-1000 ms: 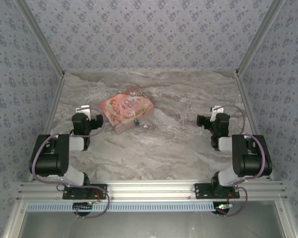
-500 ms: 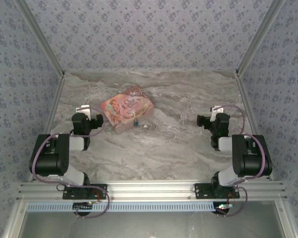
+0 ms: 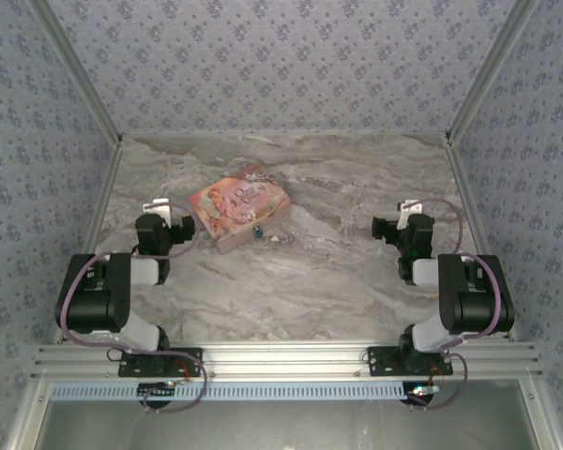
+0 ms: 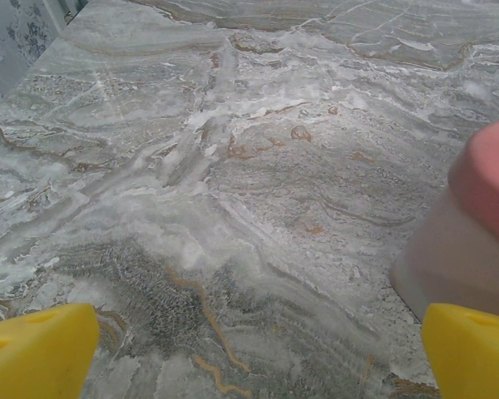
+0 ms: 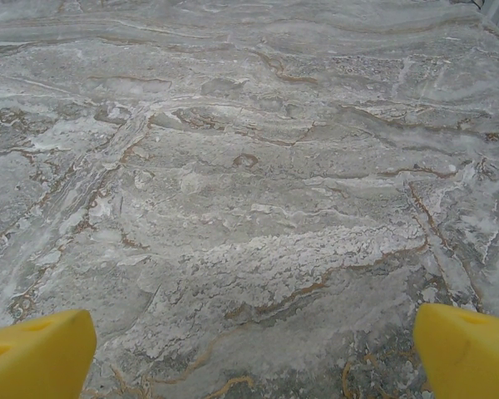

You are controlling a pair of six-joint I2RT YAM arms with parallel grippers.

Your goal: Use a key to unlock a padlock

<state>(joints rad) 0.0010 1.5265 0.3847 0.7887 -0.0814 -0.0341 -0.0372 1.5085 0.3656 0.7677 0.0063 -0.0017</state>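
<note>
Nearest to me, my left pincer (image 3: 169, 228) and my right pincer (image 3: 399, 225) are hanging low over the grey-veined, marble-patterned table (image 3: 300, 281), well apart from each other. Both are standing wide open with nothing between the jaws. In the left wrist view my yellow fingertips (image 4: 33, 349) are sitting at the bottom corners with bare table between them.

Farther out, toward the middle of the table, the tiny blue-teal padlock (image 3: 258, 229) with its thin silvery shackle is hanging on the near front side of the large pink illustrated cardboard box (image 3: 239, 208). Just to its right a small pale metal sliver is lying, and I am taking that to be the key (image 3: 276, 240). My left pincer is near the box, whose corner is showing at the right of its wrist view. My right pincer is well apart from all three.

I am judging that no step has begun yet. The key is lying thin and flat on a hard, smooth table, so my fingers could skid over it or push it against the box. The padlock looks light enough to swing or spin when the key presses in, unless my other pincer is holding it. The box is crowding my left approach, and bumping it could shift the lock with it.
</note>
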